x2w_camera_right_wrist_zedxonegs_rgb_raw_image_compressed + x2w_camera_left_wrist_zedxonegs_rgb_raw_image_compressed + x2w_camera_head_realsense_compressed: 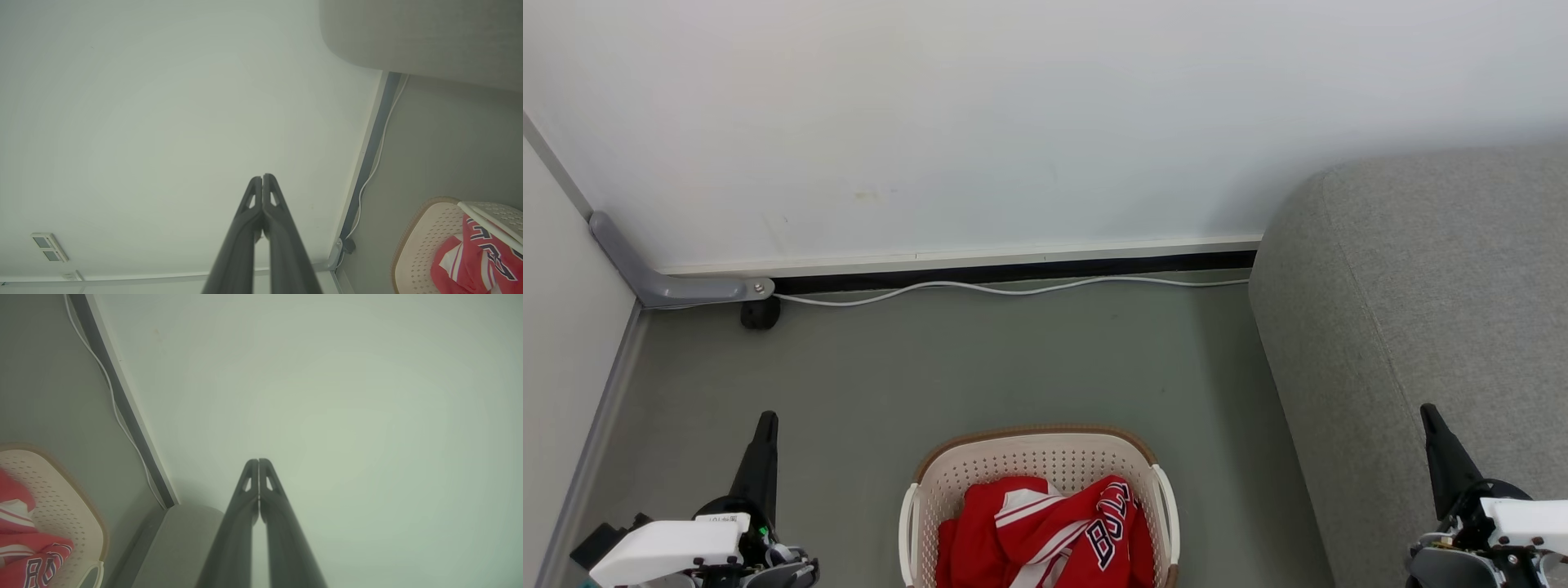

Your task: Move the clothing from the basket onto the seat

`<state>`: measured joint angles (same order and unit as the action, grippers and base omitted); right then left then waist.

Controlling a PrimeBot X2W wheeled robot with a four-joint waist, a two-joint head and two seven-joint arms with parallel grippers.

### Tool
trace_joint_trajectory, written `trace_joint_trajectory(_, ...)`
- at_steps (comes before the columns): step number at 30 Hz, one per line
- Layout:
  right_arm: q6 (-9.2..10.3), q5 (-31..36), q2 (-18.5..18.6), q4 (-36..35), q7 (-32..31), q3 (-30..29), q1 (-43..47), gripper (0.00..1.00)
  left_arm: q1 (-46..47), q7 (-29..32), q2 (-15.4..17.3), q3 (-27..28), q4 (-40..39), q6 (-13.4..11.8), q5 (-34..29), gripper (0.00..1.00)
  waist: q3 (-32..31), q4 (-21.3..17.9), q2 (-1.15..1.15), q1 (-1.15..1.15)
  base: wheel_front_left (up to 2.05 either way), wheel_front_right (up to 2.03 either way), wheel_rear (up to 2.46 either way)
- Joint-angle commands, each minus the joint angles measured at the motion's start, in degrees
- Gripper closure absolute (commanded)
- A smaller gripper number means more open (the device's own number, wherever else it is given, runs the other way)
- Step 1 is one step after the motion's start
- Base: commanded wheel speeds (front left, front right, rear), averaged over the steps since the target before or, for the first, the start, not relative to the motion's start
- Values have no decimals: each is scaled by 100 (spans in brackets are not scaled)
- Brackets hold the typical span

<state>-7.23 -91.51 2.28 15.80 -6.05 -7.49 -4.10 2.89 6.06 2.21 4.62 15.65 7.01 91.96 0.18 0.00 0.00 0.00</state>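
Crumpled thin red clothing (1045, 531), white-striped with navy letters, lies in the perforated cream basket (1033, 457) at bottom centre on the smooth grey-green floor (1013, 359). The rounded, woven grey seat (1421, 310) rises at right. The left hand (766, 418) and right hand (1426, 411) each have their tapered fingers pressed together.

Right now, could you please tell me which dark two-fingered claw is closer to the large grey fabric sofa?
The right claw: it shows against the sofa, while the left claw stands to the left of the cream plastic basket.
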Motion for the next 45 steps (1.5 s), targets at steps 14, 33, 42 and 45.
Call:
trace_joint_trajectory(14,-25,-68,60,-178,-42,99,-209,100,330,41,66,187,-162,47,23,100,0,0,0,0,0,0,0)
trace_joint_trajectory(33,-25,-68,60,-178,-42,99,-209,100,330,41,66,187,-162,47,23,100,0,0,0,0,0,0,0)
trace_joint_trajectory(42,-25,-68,60,-178,-42,99,-209,100,330,41,66,187,-162,47,23,100,0,0,0,0,0,0,0)
trace_joint_trajectory(45,-25,-68,60,-178,-42,99,-209,100,330,41,66,187,-162,47,23,100,0,0,0,0,0,0,0)
